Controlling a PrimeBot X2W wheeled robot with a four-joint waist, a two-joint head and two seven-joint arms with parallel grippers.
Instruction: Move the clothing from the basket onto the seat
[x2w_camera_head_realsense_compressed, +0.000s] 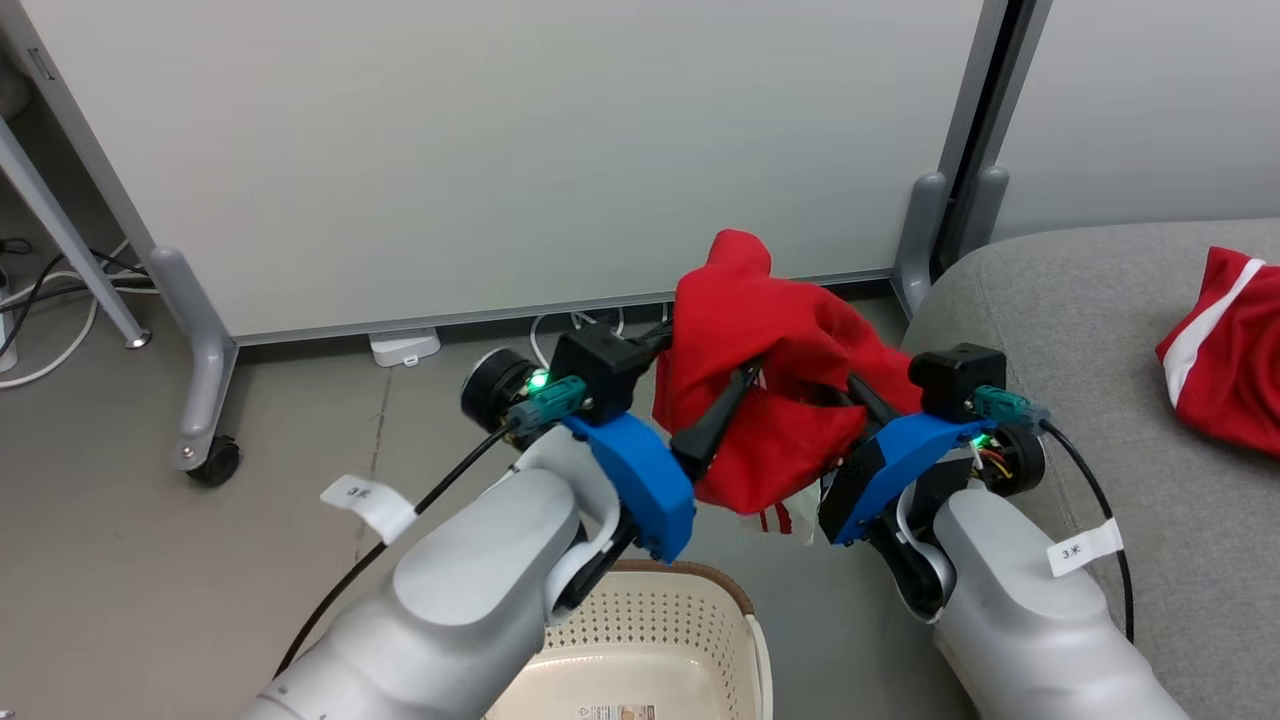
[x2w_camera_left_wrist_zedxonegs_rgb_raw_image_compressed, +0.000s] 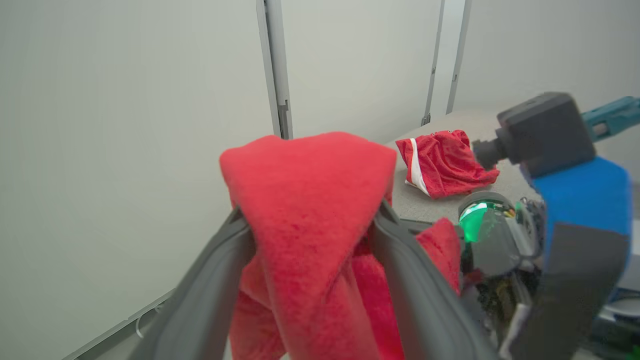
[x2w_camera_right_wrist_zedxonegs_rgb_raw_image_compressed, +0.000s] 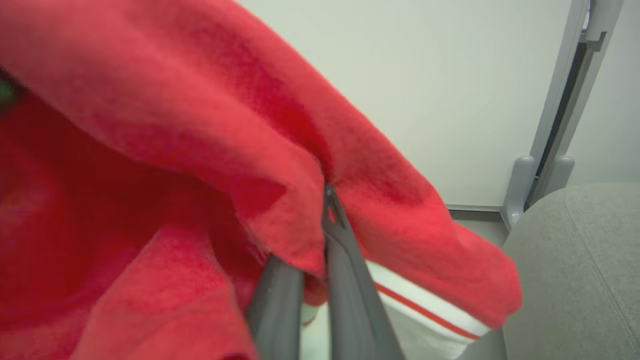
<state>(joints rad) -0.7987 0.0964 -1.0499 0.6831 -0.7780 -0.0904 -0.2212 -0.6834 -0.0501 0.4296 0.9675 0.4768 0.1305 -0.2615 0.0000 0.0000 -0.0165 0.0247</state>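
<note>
A bright red garment (x2w_camera_head_realsense_compressed: 760, 330) hangs bunched in the air between my two grippers, above the floor and beyond the basket (x2w_camera_head_realsense_compressed: 690, 572). My left gripper (x2w_camera_head_realsense_compressed: 745, 375) (x2w_camera_left_wrist_zedxonegs_rgb_raw_image_compressed: 310, 215) is open around a thick fold of it. My right gripper (x2w_camera_head_realsense_compressed: 855, 392) (x2w_camera_right_wrist_zedxonegs_rgb_raw_image_compressed: 316, 235) pinches another fold, its fingers (x2w_camera_right_wrist_zedxonegs_rgb_raw_image_compressed: 345, 270) nearly together. A white striped cuff (x2w_camera_right_wrist_zedxonegs_rgb_raw_image_compressed: 425, 300) dangles below. The grey seat (x2w_camera_head_realsense_compressed: 1080, 300) lies to the right, and a second red garment with a white stripe (x2w_camera_head_realsense_compressed: 1225, 350) (x2w_camera_left_wrist_zedxonegs_rgb_raw_image_compressed: 442, 162) rests on it. The basket's inside is partly hidden by my left arm.
White partition panels (x2w_camera_head_realsense_compressed: 500, 150) stand close behind on grey feet, one with a castor (x2w_camera_head_realsense_compressed: 215, 465). Cables (x2w_camera_head_realsense_compressed: 40, 300) and a white adapter (x2w_camera_head_realsense_compressed: 405, 347) lie on the floor at their base. Bare grey floor (x2w_camera_head_realsense_compressed: 150, 580) stretches to the left of the basket.
</note>
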